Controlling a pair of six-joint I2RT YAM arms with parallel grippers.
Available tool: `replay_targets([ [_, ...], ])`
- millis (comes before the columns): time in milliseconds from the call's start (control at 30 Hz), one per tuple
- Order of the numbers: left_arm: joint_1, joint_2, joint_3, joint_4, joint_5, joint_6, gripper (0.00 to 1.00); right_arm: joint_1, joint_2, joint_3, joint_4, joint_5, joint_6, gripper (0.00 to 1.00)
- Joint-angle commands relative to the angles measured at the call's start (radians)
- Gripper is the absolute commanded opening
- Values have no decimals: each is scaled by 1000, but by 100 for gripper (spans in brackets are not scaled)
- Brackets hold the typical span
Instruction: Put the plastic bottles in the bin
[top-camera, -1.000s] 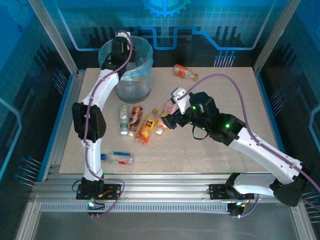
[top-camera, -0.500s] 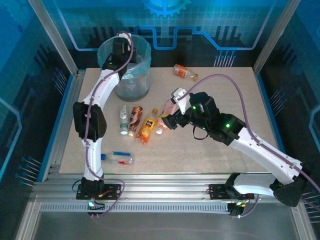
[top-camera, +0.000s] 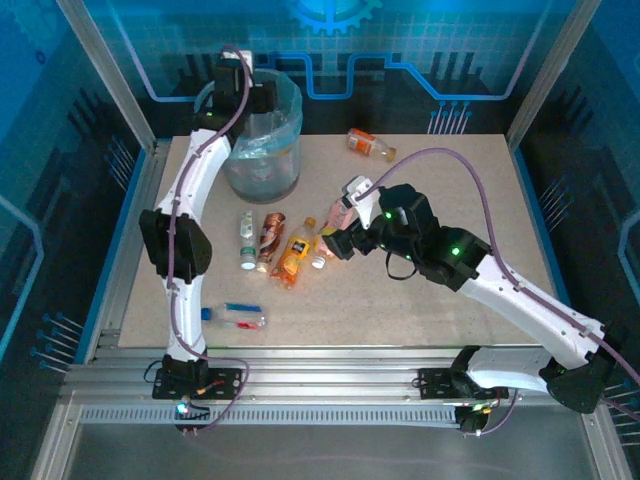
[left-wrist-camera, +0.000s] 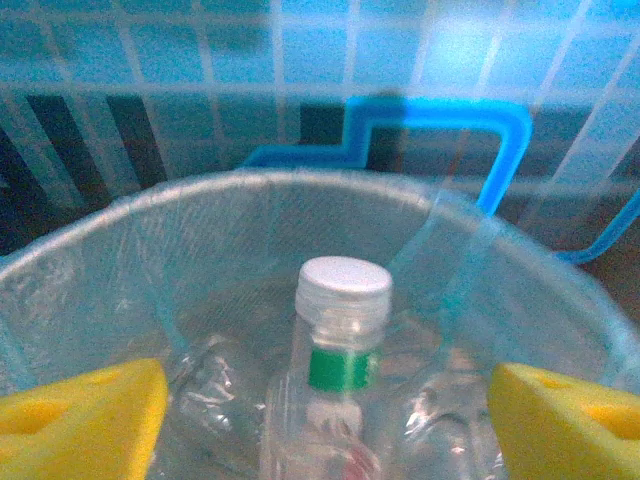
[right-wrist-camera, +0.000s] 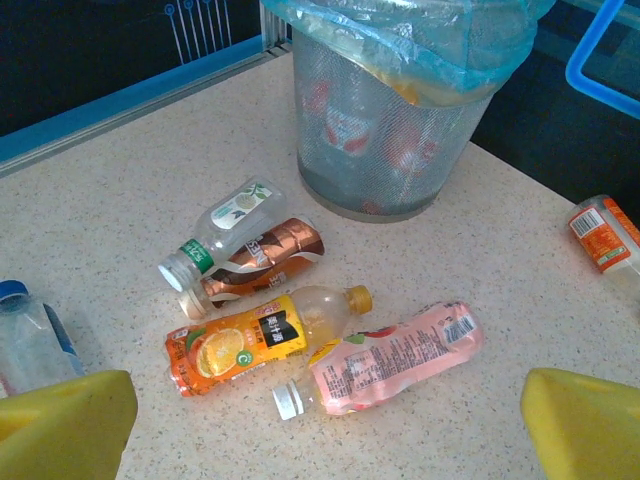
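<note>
Bottles (top-camera: 270, 237) of clear plastic lie scattered on the speckled beige bench (top-camera: 430, 190), and more sit inside the round grey mesh bin (top-camera: 262, 170), which is lined with a translucent light-blue bag and stands at the far left of the bench. The left hand (left-wrist-camera: 325, 425) hangs over the bin's mouth, its two yellow finger pads (left-wrist-camera: 80, 420) spread wide. Between them, touching neither, a clear bottle with a white cap and a green neck band (left-wrist-camera: 343, 330) stands roughly upright inside the bag among other crumpled clear plastic.

The right hand (right-wrist-camera: 325, 430) hovers low over the middle of the bench, its yellow pads (right-wrist-camera: 60, 425) also spread wide, with only bare bench between them. Just beyond it lies a crushed pink-labelled bottle with a white cap (right-wrist-camera: 390, 355). Just beside that, to the left, lies an orange-labelled bottle with a golden-yellow cap (right-wrist-camera: 250, 340). Farther left, side by side, are a shiny brown-labelled bottle (right-wrist-camera: 262, 260) and a clear bottle with a green band at its neck (right-wrist-camera: 220, 230). All four lie on their sides on the near side of the bin, apart from it.

A bottle with an orange-and-white label (top-camera: 365, 145) lies alone at the far edge, to the right of the bin. A blue-capped clear bottle (top-camera: 235, 317) lies at the near left, close to the left arm. In the right wrist view, red labels show through the bin's mesh wall.
</note>
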Motion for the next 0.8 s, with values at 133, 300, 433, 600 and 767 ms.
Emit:
replay_targets([
  [133,30,-83,81,-63,125,-133,83,-10,-12,23,-15,-10,13,100],
  [300,30,-34,155,-167,168,-166,57,-10,-15,18,-13,-19,31,100],
  [433,29,-35,133,-198,184,-196,49,-9,-24,12,-22,-14,32,100],
  [600,14,-116,99,-214,281,-238,51,-52,55,99,-142,-15,82,99],
  [767,-67,-338,-148,-148,270,-186,58,-67,142,136,-179,2,161,99],
])
